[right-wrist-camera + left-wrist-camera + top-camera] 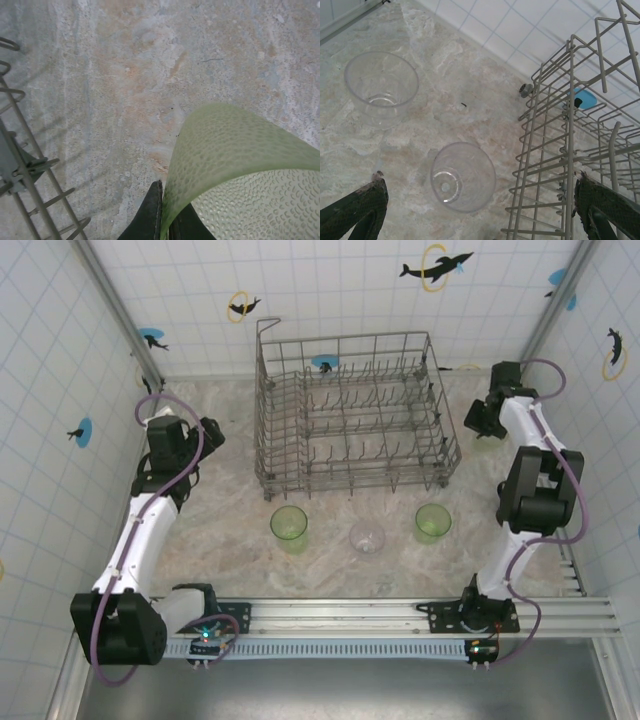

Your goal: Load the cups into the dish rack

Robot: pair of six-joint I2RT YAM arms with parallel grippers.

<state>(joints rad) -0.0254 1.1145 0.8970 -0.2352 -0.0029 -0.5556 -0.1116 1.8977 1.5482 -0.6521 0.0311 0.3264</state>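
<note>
Right gripper is pinched shut on the wall of a pale green cup, one finger inside the rim and one outside. The cup is tilted well over, mouth towards the gripper. Can't tell if its base is touching the table.

Key relation: the cup is just outside the right side wall of the dish rack, towards the back. The rack lies to the gripper's left, and its wires show at the left edge of the right wrist view. The side wall is tall, so my read is that the cup has to go up and over, then left, and drop between the tines.

Left gripper is spread wide and holds nothing. It hovers over a near clear cup, which is just beside the rack's left wall. A far clear cup stands further out.

Three more stand in a row in front of the rack: left green cup, middle clear cup, right green cup. The right arm is nearer the last one.
</note>
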